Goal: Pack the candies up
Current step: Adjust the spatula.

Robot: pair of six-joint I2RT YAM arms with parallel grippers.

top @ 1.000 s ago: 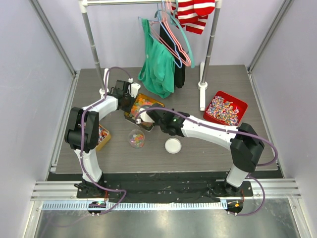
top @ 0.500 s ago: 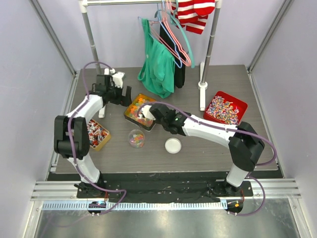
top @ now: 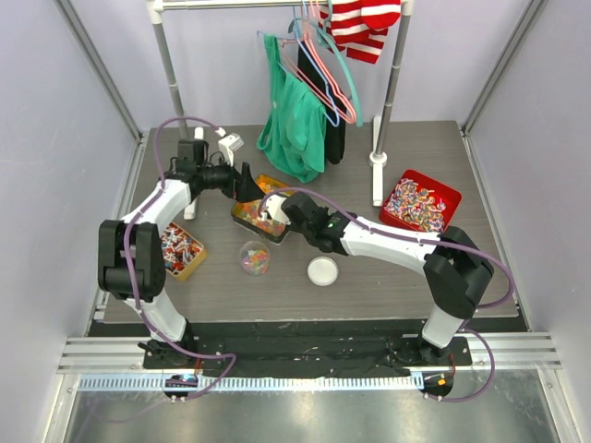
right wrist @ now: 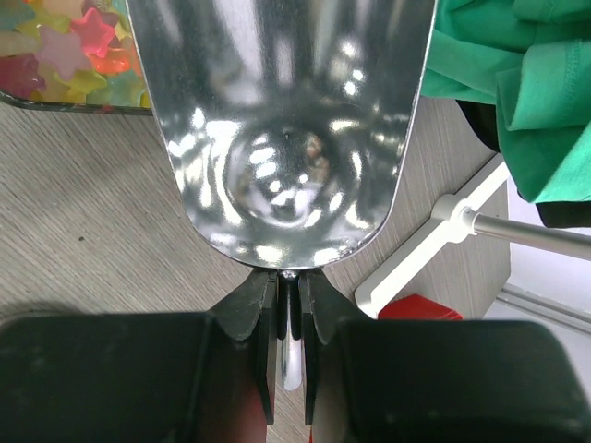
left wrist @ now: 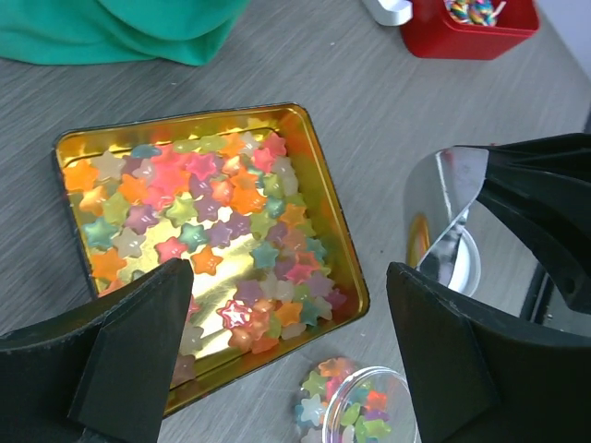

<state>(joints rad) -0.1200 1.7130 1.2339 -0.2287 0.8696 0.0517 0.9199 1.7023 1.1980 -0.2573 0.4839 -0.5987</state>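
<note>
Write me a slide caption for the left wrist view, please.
Open left gripper frames a gold tin of star candies, steel scoop alongside.

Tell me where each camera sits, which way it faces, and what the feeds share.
Top external: above and behind the bases, looking down on the table; left arm and right arm show whole.
Left wrist: on the left arm, looking down at the gold tin of candies; the open left gripper frames it.
Right wrist: on the right arm, looking along the metal scoop clamped in the right gripper.
Shared: tin and scoop appear in both wrist views.
</note>
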